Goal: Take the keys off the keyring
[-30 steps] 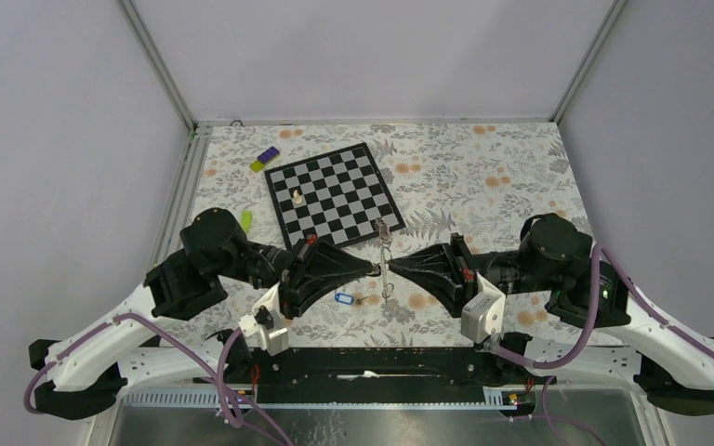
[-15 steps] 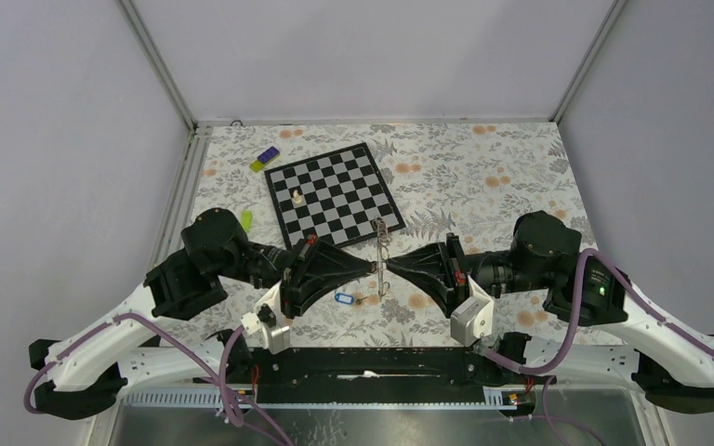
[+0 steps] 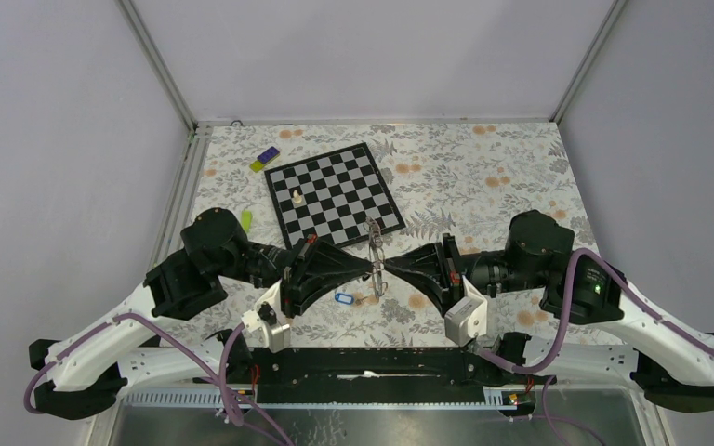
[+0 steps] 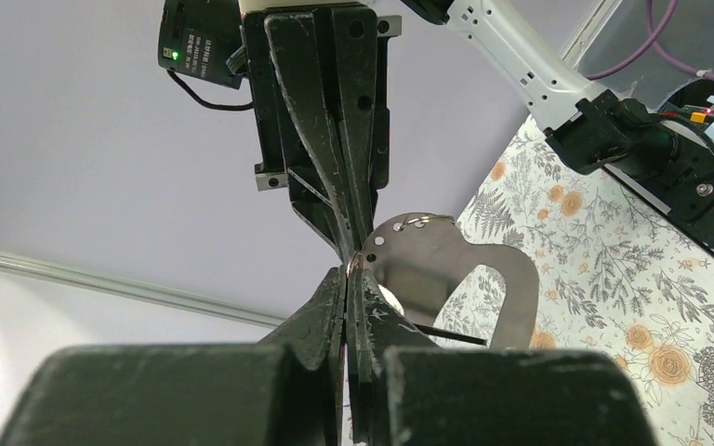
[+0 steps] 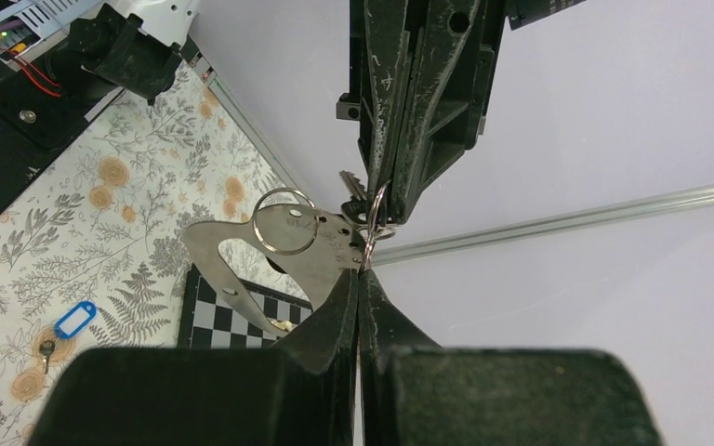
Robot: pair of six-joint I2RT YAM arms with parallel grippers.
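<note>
Silvery metal key bunch (image 3: pixel 376 253), held in the air above the floral table (image 3: pixel 493 177), just in front of the near edge of the chessboard (image 3: pixel 335 190); made up of a flat metal clip (image 4: pixel 446 269) with punched holes, a wire ring (image 5: pixel 284 221) threaded through it, and keys (image 5: pixel 351 189) at the pinch point; left gripper (image 3: pixel 368 269) and right gripper (image 3: pixel 383 269) meet tip to tip, both clenched on the bunch at the clip's end, fingers pressed together; blue-tagged keyring (image 3: pixel 342 298) lies flat on the table below the left gripper; dark-headed key (image 3: pixel 361 299) just beside the tag, whether joined to it cannot be told; white chess piece (image 3: pixel 296 197) upright on the chessboard's left side
</note>
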